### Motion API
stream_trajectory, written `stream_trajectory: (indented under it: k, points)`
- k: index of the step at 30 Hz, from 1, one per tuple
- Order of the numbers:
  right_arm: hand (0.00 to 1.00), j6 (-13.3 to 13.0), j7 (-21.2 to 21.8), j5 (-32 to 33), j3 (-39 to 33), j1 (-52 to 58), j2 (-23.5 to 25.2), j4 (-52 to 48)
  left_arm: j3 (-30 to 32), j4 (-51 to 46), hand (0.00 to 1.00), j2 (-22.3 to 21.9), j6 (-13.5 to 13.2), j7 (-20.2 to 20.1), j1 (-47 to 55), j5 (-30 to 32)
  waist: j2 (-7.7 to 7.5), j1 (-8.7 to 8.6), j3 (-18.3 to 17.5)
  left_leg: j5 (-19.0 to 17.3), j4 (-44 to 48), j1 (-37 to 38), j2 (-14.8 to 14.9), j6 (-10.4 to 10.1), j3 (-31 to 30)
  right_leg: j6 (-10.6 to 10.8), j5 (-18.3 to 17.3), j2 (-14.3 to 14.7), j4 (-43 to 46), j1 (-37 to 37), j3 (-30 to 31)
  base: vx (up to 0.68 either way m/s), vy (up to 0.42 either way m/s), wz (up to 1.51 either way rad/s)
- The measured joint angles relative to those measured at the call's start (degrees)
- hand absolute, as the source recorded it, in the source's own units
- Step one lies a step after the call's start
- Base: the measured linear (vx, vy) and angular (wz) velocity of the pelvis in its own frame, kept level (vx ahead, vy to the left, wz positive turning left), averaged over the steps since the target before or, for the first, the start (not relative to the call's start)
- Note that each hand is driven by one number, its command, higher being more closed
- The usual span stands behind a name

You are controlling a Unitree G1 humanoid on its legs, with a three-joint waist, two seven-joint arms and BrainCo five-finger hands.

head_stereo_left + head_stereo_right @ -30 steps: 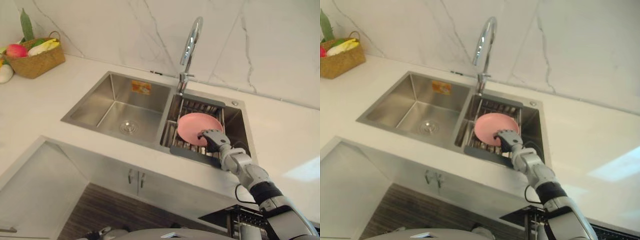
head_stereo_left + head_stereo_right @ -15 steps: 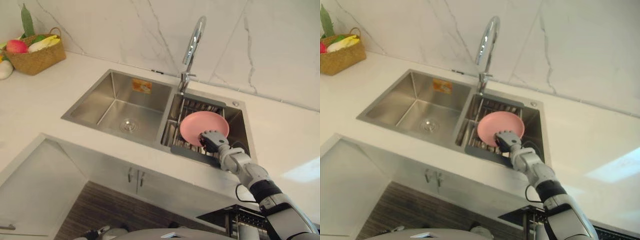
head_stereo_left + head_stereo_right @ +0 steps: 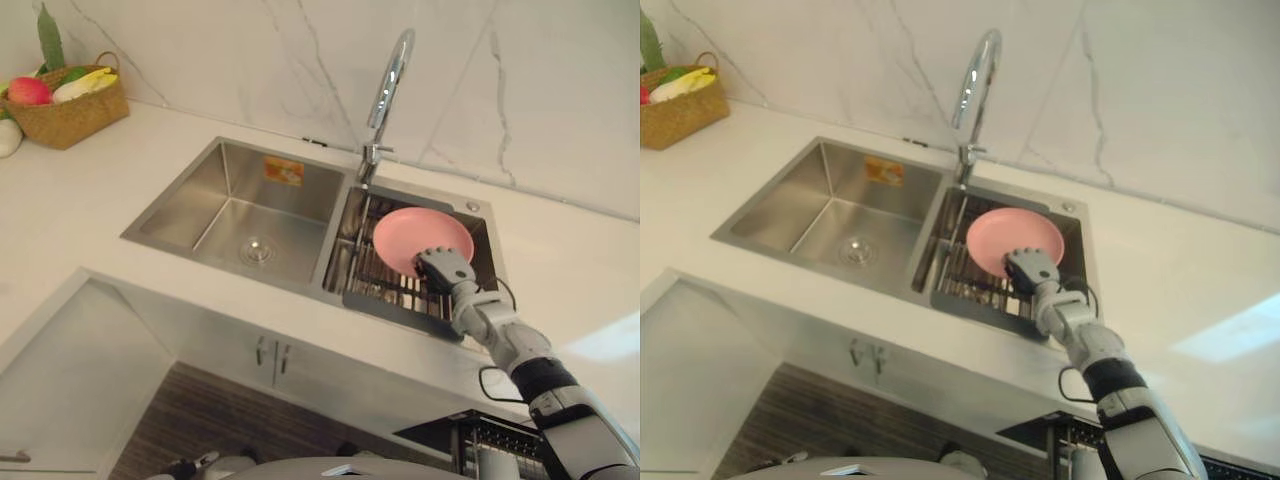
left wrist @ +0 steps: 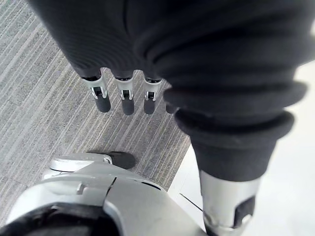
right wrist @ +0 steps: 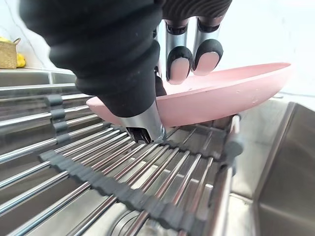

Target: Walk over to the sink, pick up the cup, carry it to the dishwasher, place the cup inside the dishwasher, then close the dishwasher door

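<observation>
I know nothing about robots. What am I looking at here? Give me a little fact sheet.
Place: steel double sink in a white counter, faucet behind it
Held item: pink plate, not a cup
Where held: above the bar rack in the right basin
Right robot hand: fingers over the plate's rim, thumb beneath
Left robot hand: relaxed, holding nothing, hanging over the floor
Also there: basket of produce on the counter's far left
</observation>
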Motion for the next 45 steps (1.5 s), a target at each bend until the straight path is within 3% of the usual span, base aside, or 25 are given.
stream_trajectory:
  k: [10, 18, 24, 26, 29, 33, 35, 37, 38, 40, 42, 45]
  points:
    - [1.00, -0.96, -2.70, -0.08, -5.48, -2.32, -9.76, -6.47, 0.14, 0.05, 0.00, -0.62, -1.20, 0.14, 1.36, -0.20, 0.16, -1.12, -0.04, -0.73, 0.02, 1.18, -0.07, 0.08, 3.08, 0.07, -0.98, 0.17, 3.02, -2.58, 4.41, -0.01, 0.009, -0.20]
    - [1.00, -2.74, -3.04, 0.71, -11.00, -2.03, -13.47, -9.13, 0.50, 0.24, 0.00, -1.33, -1.81, 0.18, 2.74, 0.21, 0.12, -3.24, -0.06, -1.73, 0.37, 2.72, -0.41, 0.12, 6.21, 0.27, -1.61, 0.33, 4.61, -3.82, 7.86, 0.02, 0.030, -0.23]
    - [1.00, -3.71, 1.00, 10.88, -18.92, 3.18, -16.68, -13.72, 0.32, 1.22, 0.00, -1.36, -2.01, 0.42, 3.26, 0.33, -0.18, -5.58, -0.07, -3.10, 1.58, 3.93, -1.30, 1.08, 9.13, 0.59, -1.42, 0.04, 6.53, -5.51, 10.71, 0.05, 0.056, -0.29]
    - [1.00, -4.39, 4.65, 15.62, -21.75, 6.34, -17.37, -15.16, -0.41, 1.30, 0.00, -1.22, -1.98, 0.63, 3.24, 0.83, -0.45, -6.47, 0.08, -4.64, 3.56, 3.82, -1.48, 1.37, 9.71, 0.60, -1.44, -0.18, 6.99, -5.53, 11.80, 0.03, 0.047, -0.23]
    - [1.00, -4.72, 7.77, 20.75, -25.14, 11.57, -17.69, -16.55, -1.91, 1.27, 0.00, -1.01, -2.02, 0.08, 3.30, 5.85, -0.72, -7.99, 0.24, -6.68, 6.07, 3.92, -1.87, 1.61, 11.67, 0.85, -1.28, -0.48, 7.40, -5.87, 13.50, 0.01, 0.057, -0.31]
    - [1.00, -5.04, 9.05, 22.85, -27.21, 15.93, -17.72, -18.95, -3.71, 1.27, 0.00, -0.34, -1.22, -0.15, 3.37, 7.61, -0.78, -9.65, 0.27, -8.65, 8.37, 3.76, -2.21, 1.76, 14.62, 0.74, -0.79, -0.49, 6.96, -6.73, 15.43, -0.02, 0.064, -0.44]
    - [1.00, -5.00, 9.68, 23.59, -28.39, 17.68, -17.71, -20.88, -3.74, 1.33, 0.00, 0.10, -0.40, -0.15, 3.39, 7.55, -0.70, -10.25, 0.35, -9.84, 9.92, 3.67, -2.11, 1.88, 17.05, -0.82, -1.23, -0.72, 6.83, -7.30, 14.49, -0.02, 0.068, -0.63]
    - [1.00, -5.00, 10.39, 24.98, -29.12, 19.73, -17.71, -23.13, -3.80, 2.12, 0.00, 0.05, 0.65, -0.40, 2.59, 7.47, 0.15, -10.51, 0.85, -10.17, 10.89, 3.62, -0.18, 2.53, 21.52, -7.73, -5.32, -2.89, 7.42, -7.41, 3.74, -0.01, 0.091, -0.93]
    - [1.00, -4.99, 10.48, 25.41, -29.11, 20.06, -17.69, -23.53, -3.76, 2.49, 0.00, 0.10, 0.89, -0.45, 2.19, 7.43, 0.18, -10.36, 1.04, -10.22, 10.84, 3.62, 0.20, 2.62, 22.82, -8.98, -6.20, -3.65, 7.66, -7.45, 0.64, -0.08, 0.081, -1.16]
    - [1.00, -4.99, 10.64, 25.98, -29.10, 20.12, -17.58, -24.84, -3.43, 2.72, 0.00, -0.05, 1.26, -0.48, 1.52, 7.00, 0.01, -9.27, 2.12, -11.54, 10.81, 3.81, 1.34, 2.99, 28.31, -8.81, -7.26, -6.43, 9.78, -8.13, -6.47, -0.12, 0.044, -1.23]
    - [1.00, -4.67, 10.65, 26.09, -29.08, 20.19, -17.09, -24.81, -3.38, 3.43, 0.00, -0.04, 1.27, -0.56, 1.30, 6.78, 0.12, -9.48, 2.74, -12.33, 10.77, 3.88, 1.97, 2.31, 30.94, -6.93, -5.98, -7.68, 12.93, -9.32, -7.48, -0.04, -0.009, -0.84]
    - [1.00, -3.32, 10.73, 28.16, -31.34, 22.19, -15.14, -24.78, -3.49, 3.43, 0.00, 0.13, 1.26, -1.32, 1.08, 6.37, 0.12, -11.01, 2.68, -11.95, 11.90, 3.44, 3.99, 0.75, 31.43, -4.66, -0.15, -7.52, 16.90, -8.68, -6.84, 0.14, -0.089, -0.17]
